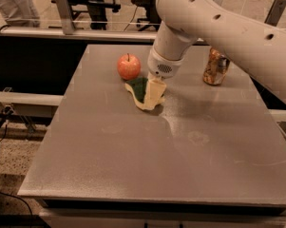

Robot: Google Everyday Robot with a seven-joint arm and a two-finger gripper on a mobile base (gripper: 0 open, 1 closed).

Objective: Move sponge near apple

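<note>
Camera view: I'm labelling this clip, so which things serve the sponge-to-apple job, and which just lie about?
Job: green-topped yellow foam sponge; round red apple; end effector, down at the sponge.
Lying about: copper-coloured metal drink can, back right on grey table.

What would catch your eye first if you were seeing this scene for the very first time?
A big white arm fills the upper right, its gripper down at the sponge on the far half of the table. A red apple sits just behind and left of the sponge, and a can stands apart on the right.
</note>
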